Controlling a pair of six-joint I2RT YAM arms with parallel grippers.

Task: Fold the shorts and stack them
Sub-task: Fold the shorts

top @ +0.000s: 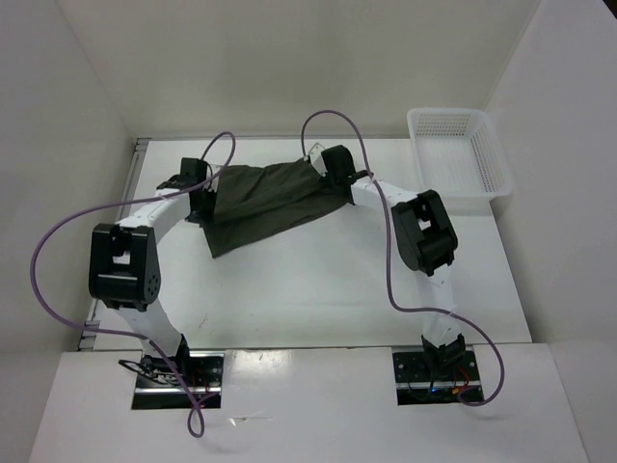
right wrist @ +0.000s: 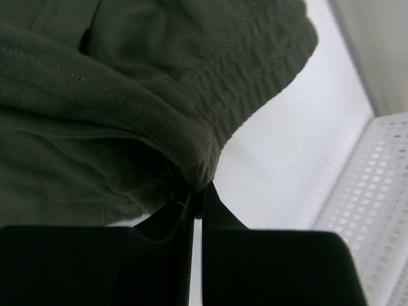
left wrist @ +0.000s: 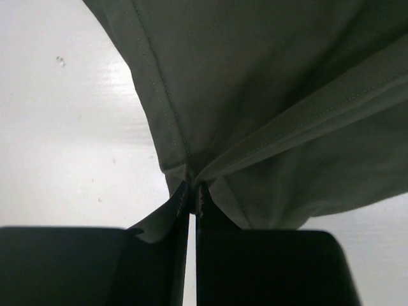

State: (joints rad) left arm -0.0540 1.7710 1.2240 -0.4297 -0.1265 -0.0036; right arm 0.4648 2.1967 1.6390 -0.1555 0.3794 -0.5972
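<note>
The dark olive-green shorts [top: 268, 203] hang stretched between my two grippers at the far middle of the white table, the lower part drooping to the table at the left. My left gripper [top: 204, 191] is shut on the left edge of the cloth; in the left wrist view the jaws [left wrist: 192, 191] pinch a hemmed fold of the shorts [left wrist: 268, 102]. My right gripper [top: 333, 169] is shut on the right end; in the right wrist view the jaws [right wrist: 199, 191] pinch the ribbed waistband of the shorts [right wrist: 127, 89].
A white plastic mesh basket [top: 455, 154] stands at the far right corner of the table and shows at the right edge of the right wrist view [right wrist: 376, 185]. White walls enclose the table on three sides. Purple cables loop off both arms.
</note>
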